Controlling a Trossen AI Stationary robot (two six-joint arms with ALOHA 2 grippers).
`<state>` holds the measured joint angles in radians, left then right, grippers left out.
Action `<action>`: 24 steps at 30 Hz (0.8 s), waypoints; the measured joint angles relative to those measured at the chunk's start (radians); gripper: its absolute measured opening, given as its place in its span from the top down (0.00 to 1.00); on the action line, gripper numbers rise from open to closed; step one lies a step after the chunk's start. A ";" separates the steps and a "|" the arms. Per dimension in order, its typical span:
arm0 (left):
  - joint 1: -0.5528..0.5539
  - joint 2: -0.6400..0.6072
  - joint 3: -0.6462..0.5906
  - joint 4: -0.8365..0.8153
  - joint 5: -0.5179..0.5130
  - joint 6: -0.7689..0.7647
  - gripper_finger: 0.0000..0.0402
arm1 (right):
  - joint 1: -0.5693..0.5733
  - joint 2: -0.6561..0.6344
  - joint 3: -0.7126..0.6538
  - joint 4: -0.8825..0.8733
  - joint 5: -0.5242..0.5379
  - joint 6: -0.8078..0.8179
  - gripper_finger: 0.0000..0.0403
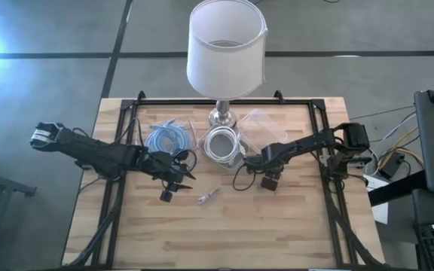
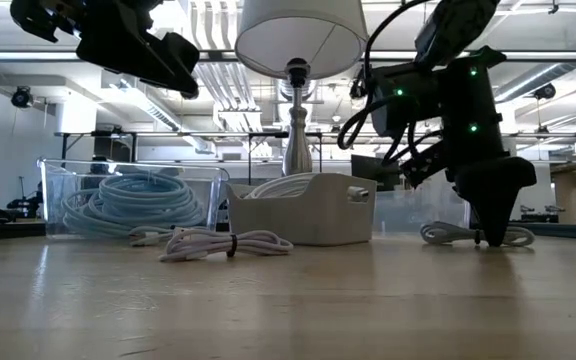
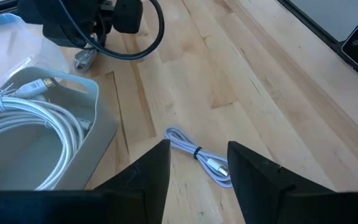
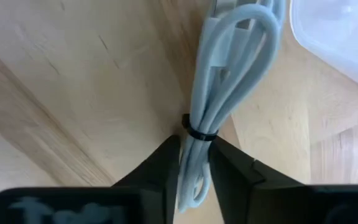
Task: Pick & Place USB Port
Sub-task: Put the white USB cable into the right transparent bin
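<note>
Wooden table [image 1: 292, 226]: lamp [image 1: 224, 53], cable bins [image 1: 222, 143], loose cables [image 1: 208, 197]

1. A pale wooden table [image 1: 277, 226], its boards streaked in tan grain, is showing under black arms.
2. A white lampshade [image 1: 226, 47] is sitting above a silver lamp base [image 1: 222, 114].
3. Light blue cables [image 1: 169, 140] are lying coiled in a clear bin [image 2: 58, 195].
4. White cables [image 1: 221, 143] are filling a light grey tub [image 2: 303, 215].
5. A pale bluish-white bundled USB cable [image 4: 219, 93], banded by a black tie, is lying between the right gripper [image 4: 194, 165]'s dark fingers.
</note>
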<state>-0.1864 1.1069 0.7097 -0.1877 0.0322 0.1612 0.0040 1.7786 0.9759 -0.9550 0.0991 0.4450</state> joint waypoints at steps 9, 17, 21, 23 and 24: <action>0.000 0.000 0.000 0.000 0.000 0.000 0.59 | 0.001 0.003 0.059 -0.030 -0.061 -0.004 0.95; 0.000 0.000 0.000 0.000 0.000 0.000 0.59 | 0.042 -0.003 0.235 -0.145 -0.062 -0.003 0.93; 0.001 0.000 0.000 0.000 0.000 0.000 0.59 | 0.069 -0.003 0.325 -0.206 -0.046 0.001 0.93; 0.001 0.000 0.000 0.000 0.000 0.000 0.59 | 0.081 -0.003 0.364 -0.237 -0.017 0.011 0.93; 0.001 0.000 0.000 0.000 0.000 0.000 0.59 | 0.087 -0.003 0.382 -0.253 0.002 0.014 0.93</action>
<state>-0.1852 1.1069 0.7097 -0.1879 0.0322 0.1608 0.0905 1.7756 1.3582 -1.2082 0.1008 0.4592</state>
